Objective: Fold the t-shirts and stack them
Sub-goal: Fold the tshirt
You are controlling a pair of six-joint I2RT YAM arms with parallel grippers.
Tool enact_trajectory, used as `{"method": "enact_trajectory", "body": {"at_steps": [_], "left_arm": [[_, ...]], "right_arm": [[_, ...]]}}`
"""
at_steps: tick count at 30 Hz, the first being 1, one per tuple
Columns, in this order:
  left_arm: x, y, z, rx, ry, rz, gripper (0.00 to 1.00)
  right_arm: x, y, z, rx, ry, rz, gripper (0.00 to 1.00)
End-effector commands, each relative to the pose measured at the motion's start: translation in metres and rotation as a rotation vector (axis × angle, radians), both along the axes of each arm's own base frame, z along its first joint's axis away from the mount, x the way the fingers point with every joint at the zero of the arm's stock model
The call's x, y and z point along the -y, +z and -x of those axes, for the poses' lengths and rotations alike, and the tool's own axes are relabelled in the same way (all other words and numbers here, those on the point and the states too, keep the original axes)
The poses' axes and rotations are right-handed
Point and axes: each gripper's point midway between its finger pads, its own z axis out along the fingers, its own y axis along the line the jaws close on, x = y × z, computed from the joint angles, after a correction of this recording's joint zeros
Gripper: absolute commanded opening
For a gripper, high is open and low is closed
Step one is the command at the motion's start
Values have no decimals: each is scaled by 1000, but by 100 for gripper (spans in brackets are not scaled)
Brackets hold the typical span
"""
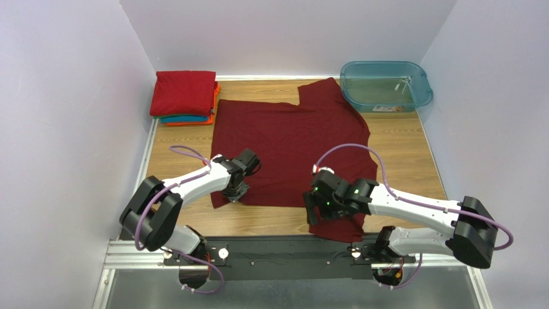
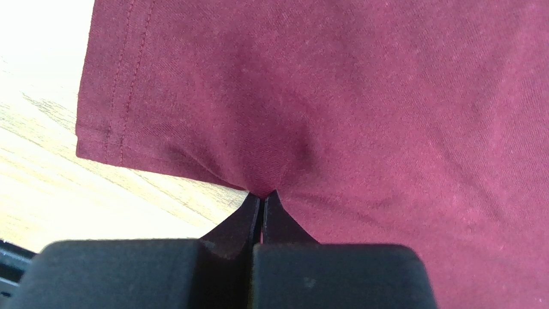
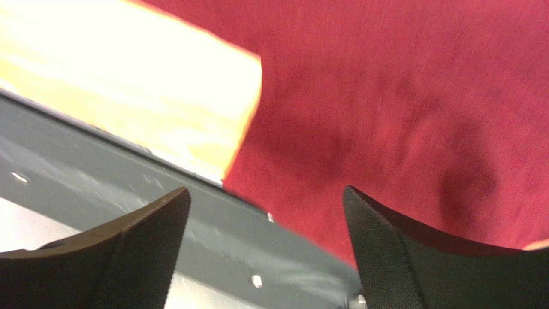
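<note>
In the far left corner sits the stack (image 1: 185, 96): a red shirt on top, teal and orange edges showing beneath. Just right of it, the maroon shirt (image 1: 290, 141) lies spread over the middle of the surface (image 1: 399, 161). One sleeve reaches toward the far side, and its near right corner hangs over the surface's near edge.

The left jaws are clenched on a small pinch of the shirt's near hem, close to its left corner, and the cloth puckers toward them. The right jaws stand released and wide apart, poised above the near right part of the shirt and grasping nothing. At far right is the tub (image 1: 385, 87), well apart from both arms.

The step in hand looks like taking hold of the near hem for a first fold, and it is half done. Next, the right jaws likely need to drop onto the hem and clench. Both arms could then lift together, keeping the edge level so the cloth does not twist.
</note>
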Motion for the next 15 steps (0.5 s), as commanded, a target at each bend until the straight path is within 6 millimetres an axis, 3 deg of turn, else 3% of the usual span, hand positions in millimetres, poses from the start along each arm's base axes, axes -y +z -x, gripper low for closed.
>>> {"method": "enact_trajectory", "body": {"at_steps": [1,3,9,15], "left_arm": [[-17,-3,10,18,8,-51,0],[-15,2,8,47,13,-26,0],[-15,9,4,71,15,-24,0],[-12,10,0,91,10,-8,0]], "right_arm": [[25,-12,34,-79,-32,158,90],[32,-15,42,-91,-27,189,90],[56,-28,56,-143,-51,270,73],[59,-39,57,-160,-89,310,72]]}}
